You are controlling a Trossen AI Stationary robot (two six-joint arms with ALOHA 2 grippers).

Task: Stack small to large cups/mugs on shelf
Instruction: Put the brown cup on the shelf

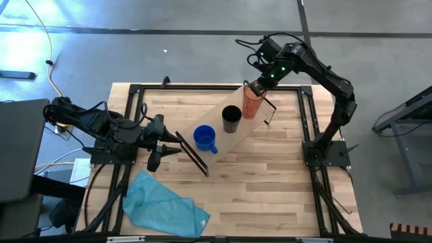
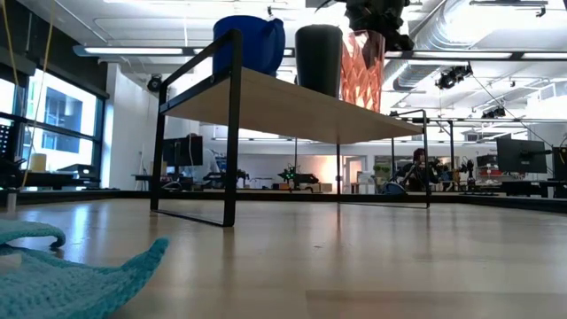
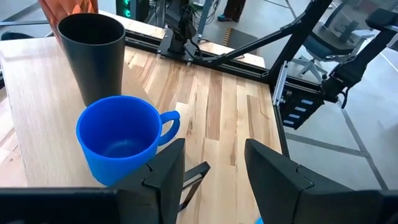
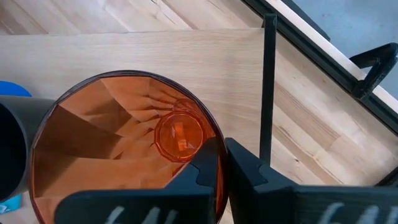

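Note:
The three vessels stand upright in a row on the light-wood shelf point(image 1: 236, 136) point(image 2: 292, 106). They are the blue mug point(image 1: 204, 138) point(image 3: 118, 140), the black cup point(image 1: 231, 119) point(image 3: 93, 53) and the orange ribbed tumbler point(image 1: 252, 102) point(image 4: 118, 143). The tumbler is at the shelf's far right end. My right gripper point(image 1: 257, 86) point(image 4: 222, 168) is directly above the tumbler and shut on its rim. My left gripper point(image 1: 170, 145) point(image 3: 211, 171) is open. It hovers at the shelf's near left end, just short of the blue mug, and touches nothing. My right gripper holds the orange tumbler by its rim point(image 4: 219, 186), on the side away from the black cup. One finger point(image 4: 202, 171) is inside the tumbler and the other point(image 4: 249, 168) is outside. The fingers come from above, pointing down. The tumbler is upright with its base on the shelf point(image 2: 361, 106).
A teal cloth point(image 1: 165, 206) point(image 2: 71, 275) lies crumpled on the slatted tabletop near the left front corner. The shelf's thin black end frames point(image 2: 232, 124) point(image 4: 267, 87) stand at both ends. Black rails point(image 1: 307, 121) border the table. Bare wood point(image 1: 270, 182) lies near and right of the shelf.

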